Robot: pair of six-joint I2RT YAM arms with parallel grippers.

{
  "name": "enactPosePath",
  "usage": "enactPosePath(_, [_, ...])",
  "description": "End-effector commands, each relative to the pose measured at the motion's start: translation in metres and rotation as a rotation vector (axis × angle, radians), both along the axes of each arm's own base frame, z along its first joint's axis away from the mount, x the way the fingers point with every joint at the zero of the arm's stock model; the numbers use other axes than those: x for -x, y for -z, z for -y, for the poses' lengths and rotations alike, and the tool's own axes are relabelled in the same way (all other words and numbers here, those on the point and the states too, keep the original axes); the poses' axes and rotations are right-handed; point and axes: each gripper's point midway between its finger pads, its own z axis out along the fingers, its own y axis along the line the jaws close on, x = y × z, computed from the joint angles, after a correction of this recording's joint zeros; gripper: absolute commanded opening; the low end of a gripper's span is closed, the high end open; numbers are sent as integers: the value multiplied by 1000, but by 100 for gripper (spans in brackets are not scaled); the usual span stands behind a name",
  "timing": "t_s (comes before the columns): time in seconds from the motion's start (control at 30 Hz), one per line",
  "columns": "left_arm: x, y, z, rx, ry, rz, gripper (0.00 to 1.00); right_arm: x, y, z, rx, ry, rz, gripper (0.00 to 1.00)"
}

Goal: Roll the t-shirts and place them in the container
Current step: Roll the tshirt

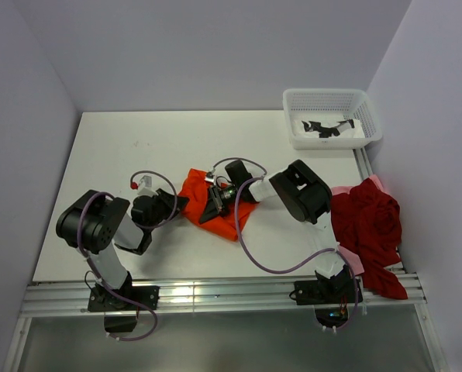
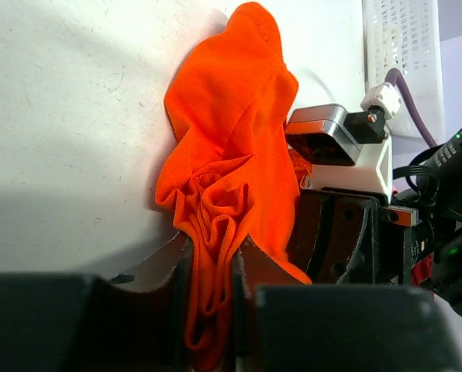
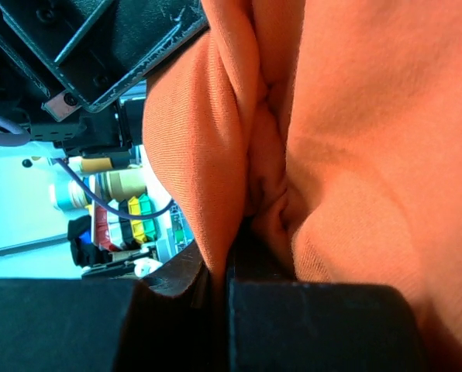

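Note:
A bright orange t-shirt lies crumpled at the middle of the white table, between the two arms. My left gripper comes at it from the left. In the left wrist view that gripper is shut on a bunched fold of the orange t-shirt. My right gripper reaches in from the right and, in its own view, is shut on a thin pinch of the orange t-shirt. A dark red t-shirt is heaped at the right edge over a pale pink one.
A white mesh basket holding something black and white stands at the back right corner. The right arm's wrist camera block sits close beside the orange cloth. Purple cables loop over the table. Walls enclose the table on three sides.

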Motion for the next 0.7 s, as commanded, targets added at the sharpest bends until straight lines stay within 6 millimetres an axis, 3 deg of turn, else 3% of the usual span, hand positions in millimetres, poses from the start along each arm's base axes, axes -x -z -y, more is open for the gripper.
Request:
enactPosePath(0.0, [1, 11, -2, -36, 0, -37, 18, 4, -6, 1, -20, -16, 4, 0])
enactPosePath(0.13, [3, 11, -4, -49, -7, -45, 6, 5, -7, 2, -21, -20, 17, 3])
enactPosePath(0.17, [2, 11, -4, -51, -8, -49, 4, 5, -6, 3, -13, -13, 22, 19])
enactPosePath(0.27, [0, 13, -4, -67, -10, -75, 0, 2, -10, 5, 2, -7, 86, 39])
enactPosePath(0.5, [-4, 2, -4, -92, -5, -80, 0, -3, -32, 8, 21, 1, 199, 60])
enactPosePath(0.67, [-6, -7, -5, -115, -4, -78, 0, -9, -49, 22, 102, 60, 327, 76])
